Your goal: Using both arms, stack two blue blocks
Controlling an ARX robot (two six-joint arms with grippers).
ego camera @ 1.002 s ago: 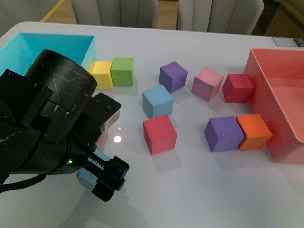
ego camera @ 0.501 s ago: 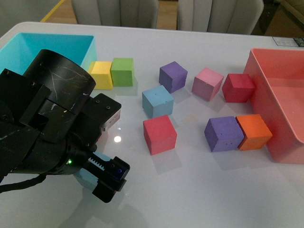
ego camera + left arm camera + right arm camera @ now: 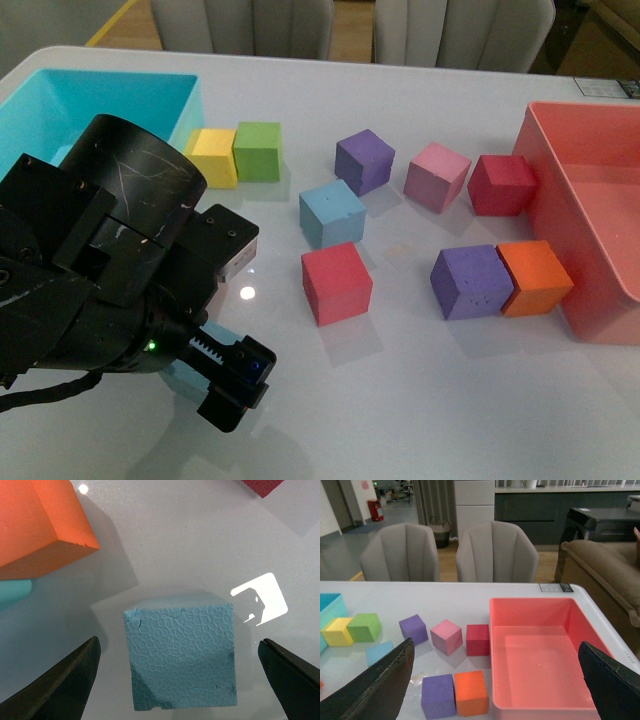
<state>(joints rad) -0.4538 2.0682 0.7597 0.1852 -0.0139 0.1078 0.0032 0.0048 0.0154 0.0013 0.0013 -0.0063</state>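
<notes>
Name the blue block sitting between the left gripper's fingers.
The near-left blue block, straddled by the open left gripper; the other blue block sits free mid-table beside the red cube.

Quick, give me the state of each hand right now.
Left hand: open, straddling a light sky-blue foam cube, not gripping it.
Right hand: open, holding nothing.

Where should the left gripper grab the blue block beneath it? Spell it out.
Take the blue block by its two opposite side faces, coming straight down from above. It sits flat on the table, between the left gripper's open fingers, with bare table on both sides.
</notes>
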